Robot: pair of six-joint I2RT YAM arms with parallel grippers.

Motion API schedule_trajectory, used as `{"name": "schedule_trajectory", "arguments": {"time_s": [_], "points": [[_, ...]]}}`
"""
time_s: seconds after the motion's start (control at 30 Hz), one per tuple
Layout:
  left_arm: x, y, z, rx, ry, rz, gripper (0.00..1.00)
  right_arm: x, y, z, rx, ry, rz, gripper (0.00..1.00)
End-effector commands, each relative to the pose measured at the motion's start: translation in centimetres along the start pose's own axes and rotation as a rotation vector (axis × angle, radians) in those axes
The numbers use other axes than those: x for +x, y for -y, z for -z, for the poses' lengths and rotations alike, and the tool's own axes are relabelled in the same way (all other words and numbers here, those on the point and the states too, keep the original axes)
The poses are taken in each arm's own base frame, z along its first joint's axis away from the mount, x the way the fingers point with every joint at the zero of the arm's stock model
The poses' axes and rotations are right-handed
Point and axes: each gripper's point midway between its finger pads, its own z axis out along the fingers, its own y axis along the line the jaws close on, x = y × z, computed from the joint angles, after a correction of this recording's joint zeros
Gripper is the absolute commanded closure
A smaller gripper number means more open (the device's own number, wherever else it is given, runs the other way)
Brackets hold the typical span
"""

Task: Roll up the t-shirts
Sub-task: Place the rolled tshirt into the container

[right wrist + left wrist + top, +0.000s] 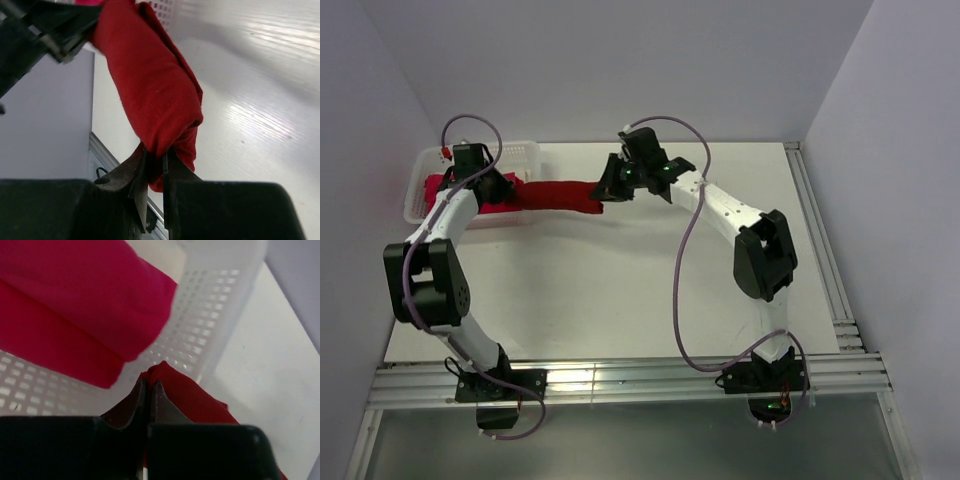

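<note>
1. I had the left fingers [503,190] clamped shut on one end of the crimson t-shirt [555,195], right at the rim of the white basket [520,148]. The left wrist view showed a pinch of dark cloth squeezed between them.
2. The right fingers [607,190] were clenched on the opposite end. In the right wrist view the cloth bunched out just above the tips.
3. Held from both ends, the crimson t-shirt hung as a tight roll stretched between the two arms, at the far left of the surface [620,290]. I judged that a two-ended grip was there to stop the roll from springing open while it was carried.
4. The pinkish-red t-shirt [85,305] lay folded or rolled inside the basket, which suggested to me that the basket was where finished rolls went.
5. My reading was that rolling of the crimson one was done and only placing it remained. The risk I saw was one end slipping free, which would loosen the roll.
</note>
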Motion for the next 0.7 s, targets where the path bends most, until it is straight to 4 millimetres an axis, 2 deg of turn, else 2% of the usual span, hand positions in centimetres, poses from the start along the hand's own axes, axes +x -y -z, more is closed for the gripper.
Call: {"name": "schedule_trajectory", "arguments": {"time_s": [0.0,0.07,0.13,0.2,0.3,0.37,0.4,0.43,0.47,0.5,0.53,0.6,0.63,0.67], "points": [[-2.2,1.2,-1.6,0.049,0.035,-0.029,1.0,-1.1,-5.7,0.1,-0.147,0.033,0.046,1.0],[-1.8,1.1,-2.9,0.05,0.013,-0.031,1.0,-0.9,-6.1,0.0,-0.17,0.036,0.047,1.0],[-0.9,0.4,-4.3,0.032,-0.019,-0.034,1.0,-0.5,-5.8,0.0,-0.172,0.028,0.052,1.0],[-0.3,0.7,-5.0,0.052,-0.057,-0.034,0.99,-0.2,-5.6,0.3,-0.167,0.028,0.059,1.0],[2.2,0.7,-6.0,0.075,-0.13,-0.029,1.0,0.0,-4.7,1.1,-0.159,0.044,0.05,1.0],[4.8,1.3,-6.0,0.086,-0.174,-0.049,1.0,-0.6,-4.9,2.5,-0.163,0.074,0.051,1.0],[5.7,1.9,-5.8,0.097,-0.191,-0.051,0.99,-0.8,-4.1,2.9,-0.149,0.084,0.044,1.0],[8.6,3.0,-5.5,0.118,-0.241,-0.069,1.0,-1.4,-4.5,4.2,-0.154,0.115,0.054,1.0],[9.9,3.7,-5.2,0.14,-0.269,-0.065,1.0,-1.6,-4.4,4.9,-0.147,0.128,0.057,1.0],[11.1,4.9,-4.7,0.172,-0.289,-0.048,1.0,-2.1,-4.1,6.4,-0.141,0.149,0.056,1.0],[13.9,6.3,-4.0,0.197,-0.339,-0.071,1.0,-2.2,-3.7,7.2,-0.126,0.16,0.066,1.0],[16.9,8.8,-2.8,0.243,-0.394,-0.066,1.0,-2.2,-3.0,9.6,-0.1,0.189,0.071,1.0],[19.8,10.9,-1.6,0.275,-0.438,-0.107,1.0,-2.8,-2.0,10.6,-0.084,0.212,0.071,1.0],[21.1,11.9,-0.9,0.29,-0.456,-0.119,1.0,-3.0,-1.5,11.4,-0.068,0.227,0.067,1.0]]}}
